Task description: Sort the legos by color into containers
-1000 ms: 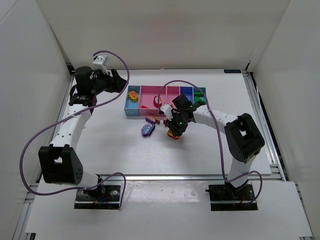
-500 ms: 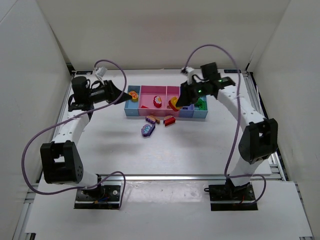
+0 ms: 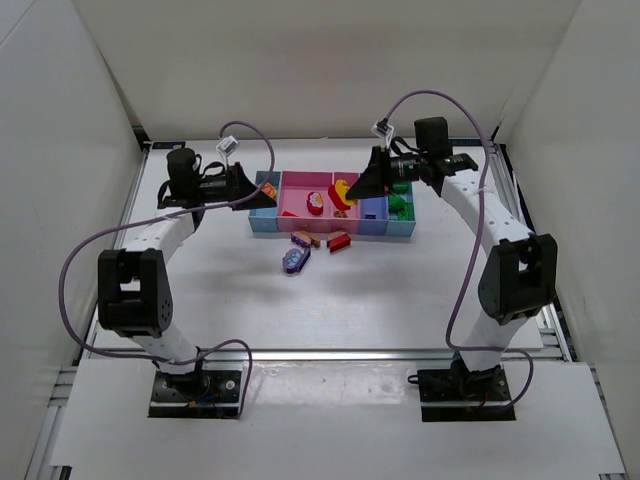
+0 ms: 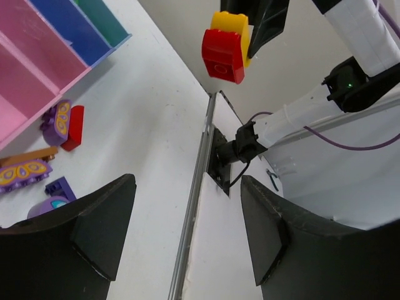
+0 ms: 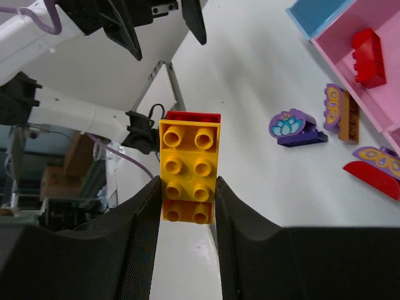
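My right pincer [image 5: 186, 187] is closed narrow on a stack [image 5: 188, 164]. It is a yellow brick, studs toward my wrist camera, with a red one behind it, and my pads press its two long sides. My left pincer [image 4: 187, 187] stands wide, with nothing between its fingers [image 4: 100, 231] and nothing touching them.

Past the stack, my right wrist view looks down on the table [image 5: 250, 75]. A purple lotus piece [image 5: 290, 127], a butterfly piece on a brown bar [image 5: 340, 109] and a red butterfly piece [image 5: 378, 165] lie loose there, near the bins [image 5: 325, 15] but outside them. A red brick [image 5: 367, 50] lies inside a pink bin. Only this view shows that brick's studs.

My left wrist view gives the stack from the side, red and yellow faces together, held up in the air. It also shows the blue and green bins, which my right wrist view cuts off.

Only the top view places both arms. My left pincer is at the light blue end of the row, and the stack shows over the pink middle. Green pieces [image 3: 400, 205] sit in the far right bin.
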Available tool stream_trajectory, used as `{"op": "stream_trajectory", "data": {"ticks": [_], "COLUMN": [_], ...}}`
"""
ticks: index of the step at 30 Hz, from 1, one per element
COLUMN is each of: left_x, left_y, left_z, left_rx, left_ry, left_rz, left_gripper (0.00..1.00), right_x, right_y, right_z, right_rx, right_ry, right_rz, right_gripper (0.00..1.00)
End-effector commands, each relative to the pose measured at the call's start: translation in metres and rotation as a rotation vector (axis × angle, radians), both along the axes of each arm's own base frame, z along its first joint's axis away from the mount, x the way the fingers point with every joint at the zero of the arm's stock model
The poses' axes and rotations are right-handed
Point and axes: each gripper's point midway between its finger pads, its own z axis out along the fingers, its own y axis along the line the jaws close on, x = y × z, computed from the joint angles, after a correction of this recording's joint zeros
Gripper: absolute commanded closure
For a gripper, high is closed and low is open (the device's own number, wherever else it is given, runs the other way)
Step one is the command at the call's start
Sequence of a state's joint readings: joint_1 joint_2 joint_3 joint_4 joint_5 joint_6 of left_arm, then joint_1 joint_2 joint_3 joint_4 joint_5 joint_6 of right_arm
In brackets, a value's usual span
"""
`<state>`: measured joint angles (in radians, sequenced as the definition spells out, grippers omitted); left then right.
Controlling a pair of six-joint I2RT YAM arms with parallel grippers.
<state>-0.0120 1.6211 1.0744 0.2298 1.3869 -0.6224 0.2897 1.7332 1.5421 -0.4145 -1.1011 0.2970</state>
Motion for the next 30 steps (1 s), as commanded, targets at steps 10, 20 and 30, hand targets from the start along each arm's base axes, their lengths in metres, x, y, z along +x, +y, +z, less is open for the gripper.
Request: {"op": "stream_trajectory", "data": {"ticks": [10,20,30], "left_x": [0.006,0.007,0.003], "left_y": [-0.036,-0.051,-0.064], "left_z": [0.039,0.044,0.060], "left_rx": [-0.028,-0.033,-0.053], "left_ry": [-0.126,-0.146,-0.191], "left_rz": [-0.126,-0.157,-0.193], "left_gripper": [0.20,0.20,0.20], "right_x": [-0.006,-0.013,-0.012], "right_y": [0.041,0.058,0.075], "right_z": [0.036,0.044,0.046], "right_rx": [0.099,0.118,0.129], "right_ry": [-0.026,-0.055,-0.070], "right_rz": [0.130,0.177,0.208], "right_gripper": [0.99,0.99,0.99]}}
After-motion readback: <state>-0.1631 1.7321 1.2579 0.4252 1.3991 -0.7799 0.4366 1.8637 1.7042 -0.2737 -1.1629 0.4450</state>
